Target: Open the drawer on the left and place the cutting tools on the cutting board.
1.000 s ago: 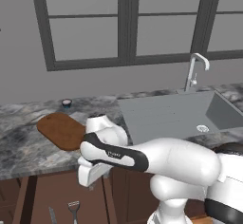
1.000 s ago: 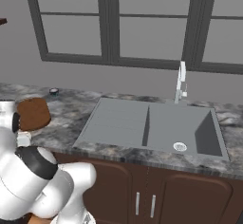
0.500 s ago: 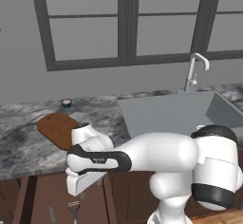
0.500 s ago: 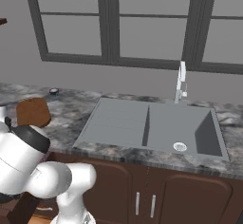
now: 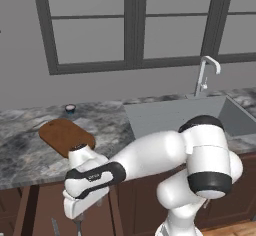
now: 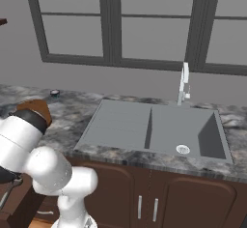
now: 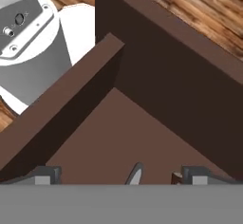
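Note:
The drawer [image 7: 118,133] stands open, and the hand view looks down into its lighter brown floor and dark walls. My gripper [image 7: 121,174] hangs open just above that floor. A grey tip of one cutting tool [image 7: 135,173] lies between the fingertips [image 7: 47,174], untouched. In the left base view the arm bends low to the left, and its white hand [image 5: 80,202] sits over the drawer [image 5: 40,212]. Two slim grey cutting tools show there, one straight [image 5: 54,226] and one forked [image 5: 78,225]. The reddish-brown cutting board [image 5: 66,136] [image 6: 36,107] lies bare on the counter above.
A tiny dark-and-teal cup [image 5: 70,108] stands behind the board near the wall. The steel sink [image 6: 154,128] and its tap [image 6: 183,83] take up the counter to the right. Dark cabinet doors [image 6: 144,203] run below the marble counter edge.
The arm has swung down and to the left, bringing the hand from counter height to just above the open drawer. The jaws stayed open.

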{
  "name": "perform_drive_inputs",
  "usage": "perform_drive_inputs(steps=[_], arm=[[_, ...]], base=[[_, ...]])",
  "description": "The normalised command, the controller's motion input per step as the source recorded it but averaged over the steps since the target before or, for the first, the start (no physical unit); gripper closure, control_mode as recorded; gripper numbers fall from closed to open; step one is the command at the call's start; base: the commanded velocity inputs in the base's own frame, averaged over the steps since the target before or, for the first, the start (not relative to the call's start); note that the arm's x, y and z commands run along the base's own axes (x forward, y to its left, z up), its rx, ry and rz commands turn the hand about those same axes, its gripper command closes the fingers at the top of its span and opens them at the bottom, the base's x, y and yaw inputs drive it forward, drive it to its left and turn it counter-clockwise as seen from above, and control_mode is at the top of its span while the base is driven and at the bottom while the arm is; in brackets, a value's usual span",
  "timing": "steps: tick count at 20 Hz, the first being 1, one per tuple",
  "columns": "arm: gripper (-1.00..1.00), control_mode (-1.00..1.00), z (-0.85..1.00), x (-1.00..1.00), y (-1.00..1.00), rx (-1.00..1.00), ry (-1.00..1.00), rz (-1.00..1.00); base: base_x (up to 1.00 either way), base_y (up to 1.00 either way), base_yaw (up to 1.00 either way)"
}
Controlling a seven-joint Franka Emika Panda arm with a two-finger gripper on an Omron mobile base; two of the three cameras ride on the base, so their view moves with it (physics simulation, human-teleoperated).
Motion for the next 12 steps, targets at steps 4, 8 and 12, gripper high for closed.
perform_drive_inputs(steps=[4,8,12], arm=[[-1.00,-1.00,-0.55,0.20,0.24,-0.04,-0.01,-0.08],[-1.00,-1.00,-0.50,0.36,0.30,-0.04,-0.02,-0.05],[-1.00,-1.00,-0.21,0.24,0.38,-0.03,0.00,-0.03]], base=[[0.00,0.00,0.00],[0.00,0.00,0.00],[0.00,0.00,0.00]])
